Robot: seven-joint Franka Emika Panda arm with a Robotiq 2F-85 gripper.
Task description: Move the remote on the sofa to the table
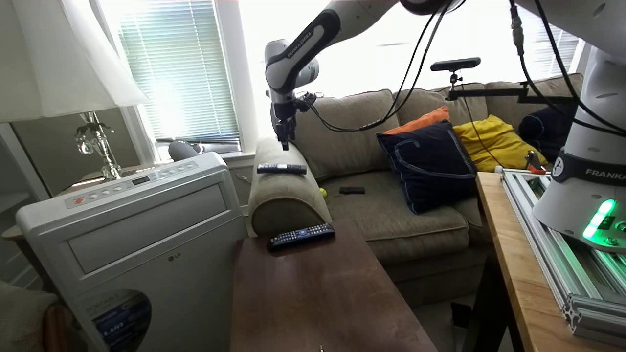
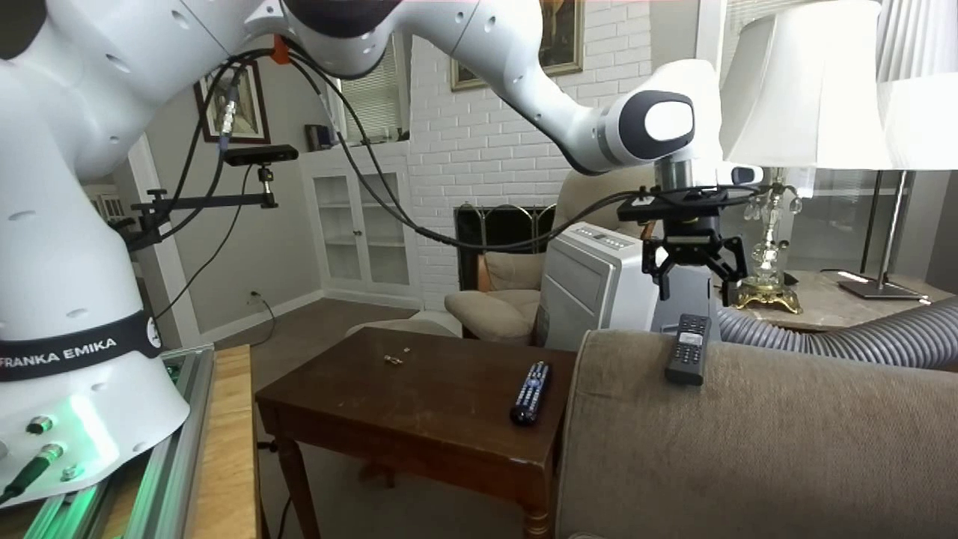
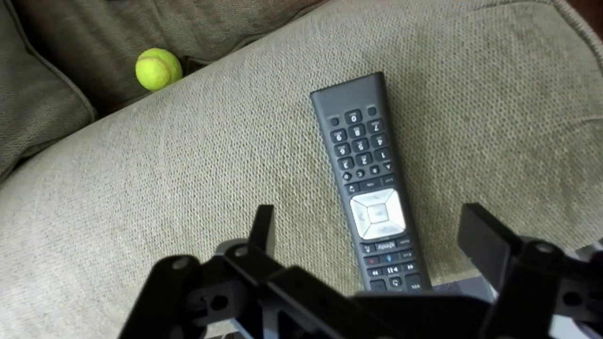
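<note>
The slim dark remote lies flat on the rounded armrest of the olive-grey sofa (image 1: 337,132), in both exterior views (image 1: 282,169) (image 2: 688,350). In the wrist view the remote (image 3: 365,146) shows rows of small buttons and a silver pad; its lower end is hidden behind the gripper. My gripper (image 2: 696,292) is open and empty above the remote, pointing down. In the wrist view its fingers (image 3: 367,209) stand on either side of the remote, apart from it. The dark reddish-brown table (image 1: 308,298) stands against the armrest.
A bluish-sheen remote (image 1: 302,236) lies on the table's end by the armrest. Small metallic bits (image 2: 393,360) lie farther along. A flat black object (image 1: 352,190) and a tennis ball (image 3: 158,69) are on the seat. A white air conditioner (image 1: 146,234) and lamp (image 2: 804,97) stand close by.
</note>
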